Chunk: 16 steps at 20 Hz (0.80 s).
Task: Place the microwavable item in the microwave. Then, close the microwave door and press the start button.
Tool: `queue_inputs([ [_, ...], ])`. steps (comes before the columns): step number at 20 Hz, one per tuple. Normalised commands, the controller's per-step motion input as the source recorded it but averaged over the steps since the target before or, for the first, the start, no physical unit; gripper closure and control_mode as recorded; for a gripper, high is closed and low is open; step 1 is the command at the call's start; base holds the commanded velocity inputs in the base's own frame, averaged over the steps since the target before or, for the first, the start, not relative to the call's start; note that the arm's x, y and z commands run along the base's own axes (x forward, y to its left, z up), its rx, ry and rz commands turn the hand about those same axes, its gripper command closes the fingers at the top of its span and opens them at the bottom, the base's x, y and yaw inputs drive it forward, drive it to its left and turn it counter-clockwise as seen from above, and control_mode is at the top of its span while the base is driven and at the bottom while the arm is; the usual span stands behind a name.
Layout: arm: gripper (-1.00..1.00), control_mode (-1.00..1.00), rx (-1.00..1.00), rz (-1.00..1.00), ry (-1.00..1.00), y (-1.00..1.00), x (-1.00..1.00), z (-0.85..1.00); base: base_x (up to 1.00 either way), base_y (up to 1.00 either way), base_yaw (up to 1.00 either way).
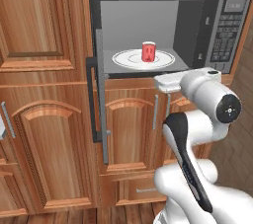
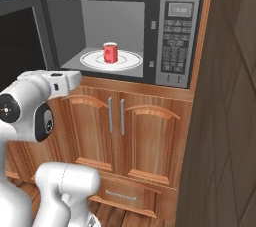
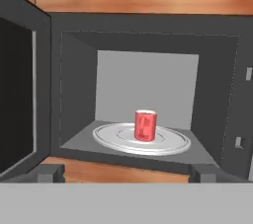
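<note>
I've got the red cup (image 3: 146,125) sitting upright on the white turntable (image 3: 113,139), a bit back of centre, inside the microwave (image 1: 148,1). It's well in from the front lip, so I judge placement done and the door should swing past it w/o clipping.

Microwave door (image 1: 99,85) stands wide open, hinged on the left; in left base view I see it nearly edge-on w/ its dark bar handle (image 1: 90,99) facing out. In hand view the dark window is at 9 o'clock.

Gripper (image 3: 126,172) is outside the cavity, in front of the opening and a little above the sill, pointing straight in. The two dark fingertips (image 3: 47,172) show at 7 and 5 o'clock of hand view, spread wide w/ nothing between them, so jaws are fully apart and empty. Cup lies ahead of the jaws, roughly 12 o'clock from their midpoint, well apart, centred in the gap but not within it.

Next, I reckon, is closing the door: arm needs to get round to its outer side at 9 o'clock and push it. Keypad (image 2: 175,46) is at 3 o'clock of the cavity for the start press
</note>
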Motion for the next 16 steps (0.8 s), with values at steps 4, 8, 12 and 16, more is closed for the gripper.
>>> queue_inputs([
  [4,-1.00,-1.00,-0.17,0.00,0.00,0.19,-1.00,0.24,0.00,0.00,0.00],
  [8,-1.00,-1.00,-0.17,0.02,0.02,0.20,-1.00,0.07,0.00,0.00,0.00],
  [12,-1.00,-1.00,-0.18,0.04,-0.01,0.28,-1.00,-0.30,0.00,0.00,0.00],
  [16,-1.00,-1.00,-0.18,0.08,-0.10,0.13,-1.00,-0.68,0.00,0.00,0.00],
])
